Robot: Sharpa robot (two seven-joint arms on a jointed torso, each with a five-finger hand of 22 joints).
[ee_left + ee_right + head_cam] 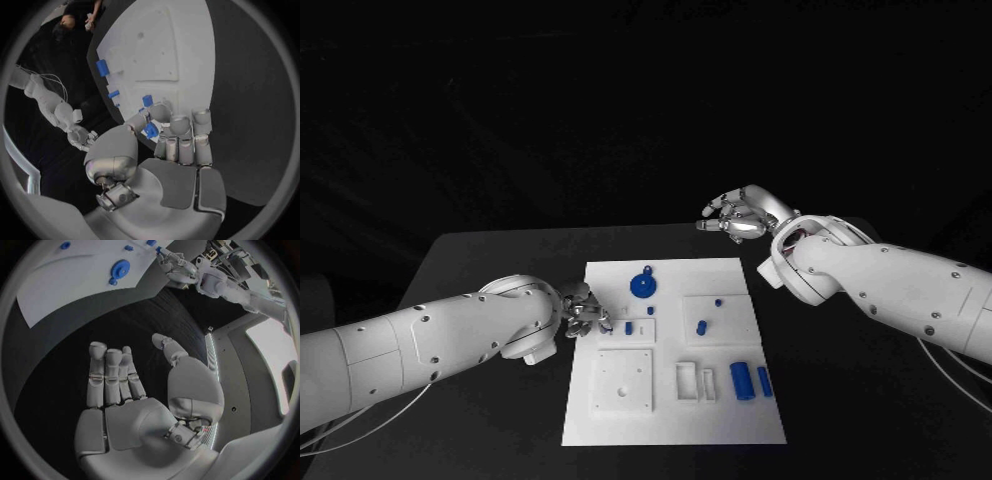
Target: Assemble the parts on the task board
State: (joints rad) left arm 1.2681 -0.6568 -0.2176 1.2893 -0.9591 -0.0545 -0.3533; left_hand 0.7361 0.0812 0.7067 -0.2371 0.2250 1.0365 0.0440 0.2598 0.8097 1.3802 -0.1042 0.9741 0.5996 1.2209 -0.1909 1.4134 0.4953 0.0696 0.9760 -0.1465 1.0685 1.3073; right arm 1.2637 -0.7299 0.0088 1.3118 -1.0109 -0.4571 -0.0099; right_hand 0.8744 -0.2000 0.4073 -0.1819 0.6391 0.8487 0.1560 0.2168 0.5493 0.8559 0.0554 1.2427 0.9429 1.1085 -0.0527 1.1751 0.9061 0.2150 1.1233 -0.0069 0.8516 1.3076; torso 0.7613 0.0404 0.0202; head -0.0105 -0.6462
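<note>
Cylinders come first at the near end of the task board (668, 425): a thick blue cylinder (743, 381) and a thinner blue one (766, 381) lie side by side near the board's right edge, just beside a small white bracket (689, 381). Left of that bracket a square white block (625, 379) with small holes rests on the board.

Farther up, the left hand (581, 312) sits at the board's left edge, its fingers curled together around a small blue part (150, 131) pinched between thumb and fingers, as the left wrist view shows. Just beside that hand a short blue peg (629, 327) stands on the board. Toward the right, a blue pin (701, 326) stands in a raised white square plate (718, 320), with a tiny blue piece (718, 299) near that plate's far edge.

Beyond these, a round blue gear-like disc (643, 286) lies near the board's far end.

Farthest off, the right hand (740, 218) hovers above the black table (488, 255) past the board's far right corner; the right wrist view shows its fingers (112, 375) close together, partly curled and holding nothing.
</note>
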